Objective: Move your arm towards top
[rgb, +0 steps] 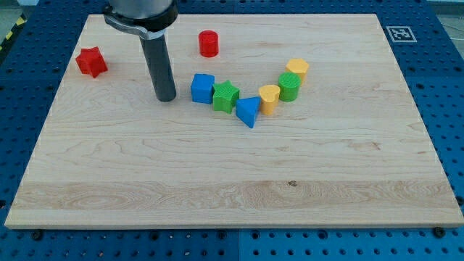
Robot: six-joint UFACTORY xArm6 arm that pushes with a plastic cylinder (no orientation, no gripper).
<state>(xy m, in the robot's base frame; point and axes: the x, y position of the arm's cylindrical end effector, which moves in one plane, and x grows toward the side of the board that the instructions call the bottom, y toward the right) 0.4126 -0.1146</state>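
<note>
Going across from the view's left: there's a red star block point(91, 61) sitting alone near the top left corner of the wooden board point(217, 181), well away from everything else. Next comes the rod, and my tip point(166, 98) is planted on the bare wood just left of the blue cube point(203, 88), near it but I can't say it's touching, looks like a thin gap. No claw on this thing, just a plain rod end, so there's nothing to open or close and it isn't holding anything. Up toward the top edge, a bit right of the rod, is a red cylinder point(209, 43), off on its own. Then the little chain of blocks curves like a smile: blue cube, a green star block point(226, 96) snug against it, a blue wedge-ish block point(248, 111) at the lowest point, then a yellow block point(269, 98), a green cylinder point(289, 87) and another yellow block point(296, 69) climbing back up toward the right. They're basically shoulder to shoulder. Since the job is only to head toward the top, my guess is the tip can slide straight up between the red star and red cylinder without bumping either.
</note>
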